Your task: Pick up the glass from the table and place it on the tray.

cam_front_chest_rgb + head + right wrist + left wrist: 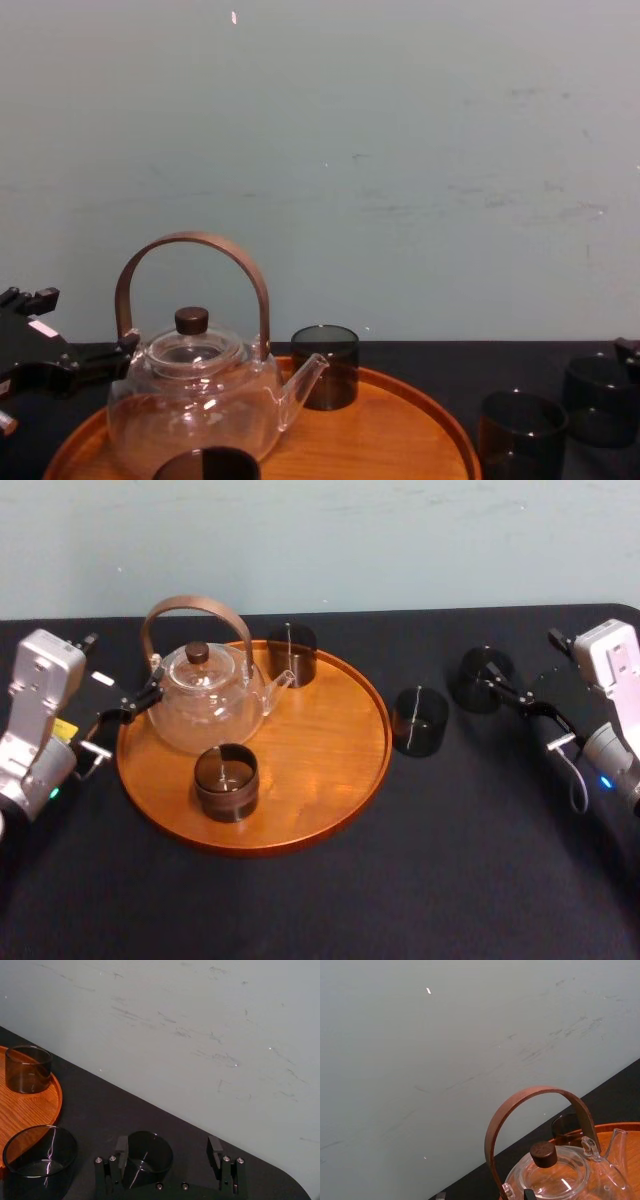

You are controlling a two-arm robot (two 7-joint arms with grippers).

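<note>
The right gripper point(505, 683) is low over the right side of the surface point(450, 860) with its jaws wide open. In the right wrist view a dark glass point(147, 1154) stands beyond and below the gripper's fingers, not clamped. That glass point(483, 678) is on the surface, well to the right of the tray point(330, 780). A second glass point(420, 720) stands between it and the tray, just off the rim. On the tray are a clear teapot point(208, 700) with a brown hoop handle, a back glass point(291, 653) by its spout and a front glass point(226, 780) near the closer rim. The left gripper point(150, 692) hangs at the tray's left edge, just beside the teapot. It is open.
</note>
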